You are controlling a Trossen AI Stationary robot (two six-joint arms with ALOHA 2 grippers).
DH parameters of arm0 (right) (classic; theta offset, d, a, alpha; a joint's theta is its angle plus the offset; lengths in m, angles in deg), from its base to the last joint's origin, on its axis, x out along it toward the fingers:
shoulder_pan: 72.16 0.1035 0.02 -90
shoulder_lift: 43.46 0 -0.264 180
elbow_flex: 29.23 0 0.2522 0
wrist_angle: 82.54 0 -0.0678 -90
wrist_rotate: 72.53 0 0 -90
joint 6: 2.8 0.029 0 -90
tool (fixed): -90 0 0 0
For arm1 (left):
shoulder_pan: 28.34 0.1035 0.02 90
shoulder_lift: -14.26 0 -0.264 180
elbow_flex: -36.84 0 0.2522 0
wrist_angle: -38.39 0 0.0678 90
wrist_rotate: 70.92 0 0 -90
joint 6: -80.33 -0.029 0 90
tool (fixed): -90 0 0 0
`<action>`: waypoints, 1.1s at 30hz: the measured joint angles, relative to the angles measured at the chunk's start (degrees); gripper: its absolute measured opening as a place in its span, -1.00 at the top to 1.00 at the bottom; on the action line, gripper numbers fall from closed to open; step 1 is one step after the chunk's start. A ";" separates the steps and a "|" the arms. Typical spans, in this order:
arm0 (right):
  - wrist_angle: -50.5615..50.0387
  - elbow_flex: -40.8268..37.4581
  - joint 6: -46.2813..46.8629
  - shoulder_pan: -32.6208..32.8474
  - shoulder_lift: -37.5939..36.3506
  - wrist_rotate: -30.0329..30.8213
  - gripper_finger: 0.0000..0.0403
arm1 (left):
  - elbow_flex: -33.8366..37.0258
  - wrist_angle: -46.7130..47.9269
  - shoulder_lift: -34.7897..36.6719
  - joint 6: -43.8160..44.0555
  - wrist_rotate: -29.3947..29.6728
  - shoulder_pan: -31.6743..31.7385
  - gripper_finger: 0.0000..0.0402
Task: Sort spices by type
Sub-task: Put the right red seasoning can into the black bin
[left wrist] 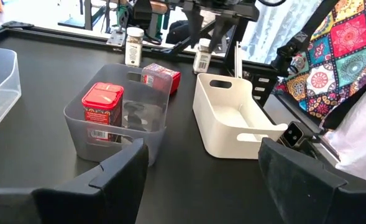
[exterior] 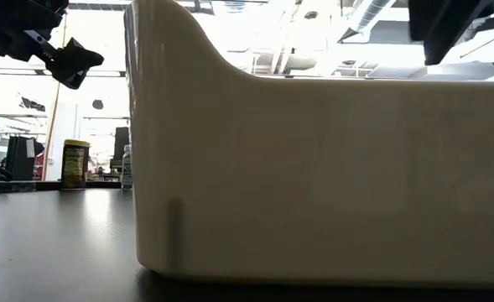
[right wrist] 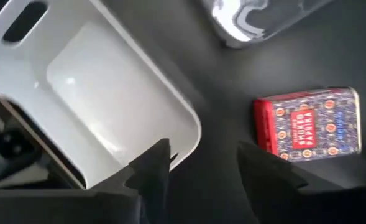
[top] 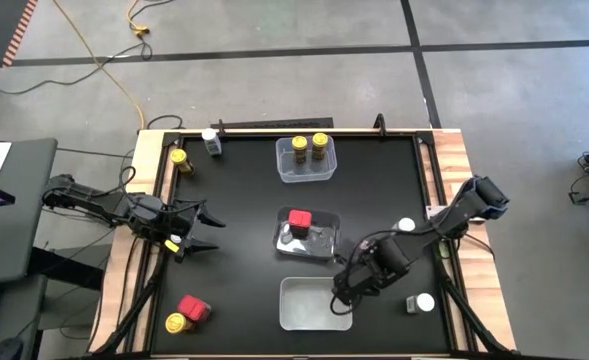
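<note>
Low view: white bin (exterior: 314, 168) fills most of the frame. Clear middle tub (top: 307, 238) holds one red tin (top: 299, 220); far tub (top: 305, 160) holds two amber jars (top: 309, 147). Left end effector (top: 206, 228) spread, counter's left edge; right end effector (top: 340, 298) parted, empty, at bin's rim.

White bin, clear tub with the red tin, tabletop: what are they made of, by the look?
White bin: likely moulded plastic, opaque, satin; rounded corners, cut-out handle. Clear tub: translucent plastic, probably; the red tin shows through its wall. Tabletop: matte black sheet with soft glare; material unclear.
</note>
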 joint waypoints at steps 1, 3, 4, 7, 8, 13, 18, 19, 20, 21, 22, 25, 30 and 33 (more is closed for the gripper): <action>-0.47 0.00 1.09 -0.36 0.00 0.65 -0.15 | 0.00 0.00 0.00 0.00 0.00 0.02 -0.45; -1.39 0.00 3.24 -0.82 0.00 1.52 -0.25 | 0.00 0.01 0.00 0.01 0.00 0.02 -0.45; -1.79 0.00 4.13 -1.14 0.00 1.56 -0.30 | 0.00 0.01 0.00 0.00 0.00 0.01 -0.45; -2.98 0.00 7.50 -1.92 0.02 1.88 -0.44 | 0.00 0.00 0.00 0.22 0.00 0.00 -0.45; -3.49 0.00 8.65 -2.16 0.04 2.16 -0.48 | 0.00 0.02 0.00 0.26 0.00 0.00 -0.45; -6.74 0.00 15.49 -2.56 0.04 3.39 -0.76 | 0.00 0.02 0.00 0.34 0.00 0.01 -0.45; -12.69 -0.02 25.16 -2.27 0.04 5.80 -0.96 | 0.00 0.02 0.00 0.39 0.00 0.01 -0.45; -13.35 -0.02 26.88 -2.18 0.04 6.61 -0.94 | 0.00 0.02 -0.01 0.41 0.00 0.02 -0.45; -13.68 -0.02 28.86 -2.00 0.04 6.85 -0.92 | 0.00 0.02 0.00 0.40 0.00 0.01 -0.45; -13.70 -0.02 30.97 -1.96 0.04 6.83 -0.90 | 0.00 0.02 -0.01 0.41 0.00 0.01 -0.45; -13.54 -0.02 32.77 -1.76 0.04 6.85 -0.88 | 0.00 0.02 0.00 0.42 0.00 0.00 -0.45; -13.36 -0.02 35.68 -0.84 0.25 6.88 -0.84 | 0.00 0.02 0.00 0.42 0.02 0.02 -0.45; -15.43 -0.28 48.83 0.15 1.68 6.85 -0.83 | 0.00 0.03 0.00 0.42 0.02 0.00 -0.45; -14.85 -1.96 52.03 -0.27 3.39 5.90 -0.83 | 0.00 0.09 0.00 0.42 0.02 0.02 -0.45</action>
